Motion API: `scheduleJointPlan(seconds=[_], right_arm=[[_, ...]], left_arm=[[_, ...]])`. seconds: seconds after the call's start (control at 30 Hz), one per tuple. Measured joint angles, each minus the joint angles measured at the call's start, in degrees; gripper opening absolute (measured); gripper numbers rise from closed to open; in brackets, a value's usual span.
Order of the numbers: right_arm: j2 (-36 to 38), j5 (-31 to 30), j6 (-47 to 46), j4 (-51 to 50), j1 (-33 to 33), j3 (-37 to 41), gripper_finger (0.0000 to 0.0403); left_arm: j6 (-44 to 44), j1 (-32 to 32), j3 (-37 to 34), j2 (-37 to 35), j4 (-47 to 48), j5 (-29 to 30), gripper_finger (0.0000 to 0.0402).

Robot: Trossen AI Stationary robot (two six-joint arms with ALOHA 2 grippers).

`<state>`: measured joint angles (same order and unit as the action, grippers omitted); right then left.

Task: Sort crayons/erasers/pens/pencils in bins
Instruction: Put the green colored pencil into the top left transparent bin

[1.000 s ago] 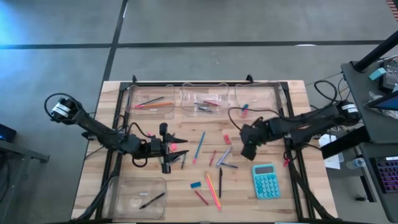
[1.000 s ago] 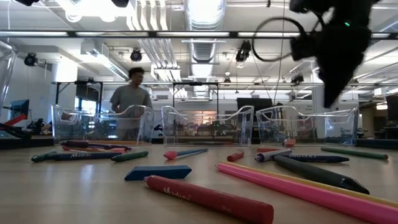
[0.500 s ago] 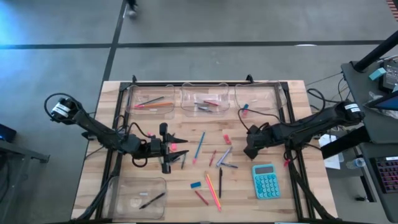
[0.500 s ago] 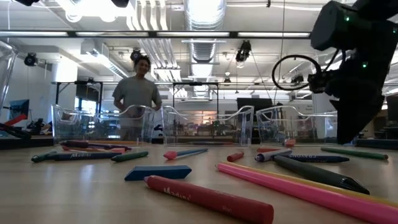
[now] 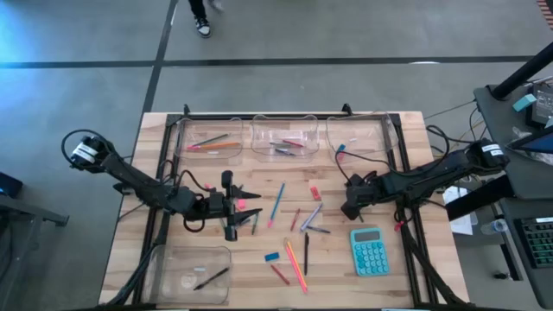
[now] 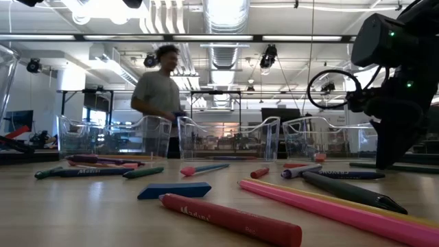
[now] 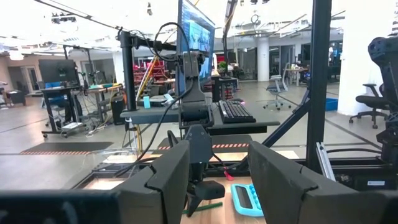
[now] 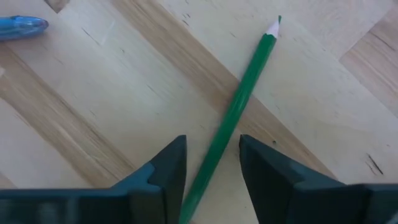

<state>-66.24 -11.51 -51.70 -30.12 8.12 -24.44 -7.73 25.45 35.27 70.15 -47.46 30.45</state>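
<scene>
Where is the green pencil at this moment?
In the right wrist view, the green pencil lies on the wooden table, between the right gripper's open fingers.

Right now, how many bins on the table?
4. Three in a row along the far edge: left, middle, right. The fourth sits alone at the near-left corner. None seem hidden.

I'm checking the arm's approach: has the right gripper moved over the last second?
Yes. In the high view the right gripper has dropped toward the teal calculator, and its fingers now straddle a green pencil.
</scene>
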Motion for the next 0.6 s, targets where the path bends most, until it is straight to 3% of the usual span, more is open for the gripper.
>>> scheduleJointPlan(seconds=[0.33,0.6], right_arm=[[-2.1,-0.5,2.7,0.3,0.0,0.4,0.0024],[1.7,-2.6,5.4,0.5,0.0,-0.5,0.0014]], left_arm=[[0.0,0.0,0.0,0.0,0.0,0.0,0.0151],[0.0,0.0,0.0,0.0,0.0,0.0,0.0151]])
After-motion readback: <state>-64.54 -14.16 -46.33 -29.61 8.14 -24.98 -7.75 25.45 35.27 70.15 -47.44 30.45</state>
